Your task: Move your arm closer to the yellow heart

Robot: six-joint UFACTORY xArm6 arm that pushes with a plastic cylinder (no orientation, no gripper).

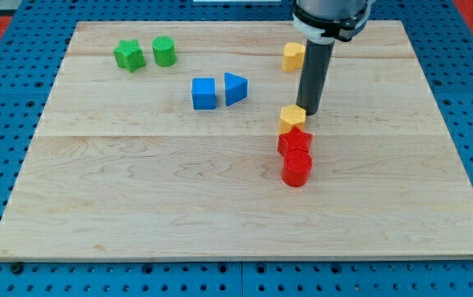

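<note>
My tip [309,110] is at the bottom of the dark rod, right of the board's middle. It sits against the upper right side of a yellow pentagon-like block [291,118]. A second yellow block [292,56], which looks like the heart, lies toward the view's top. It is just left of the rod's upper part and partly hidden by it. It lies well above my tip in the view.
A red star [295,143] and a red cylinder [296,168] sit just below the lower yellow block. A blue cube [204,93] and a blue triangle [234,88] lie to the left. A green star [129,55] and a green cylinder [164,51] sit at the top left.
</note>
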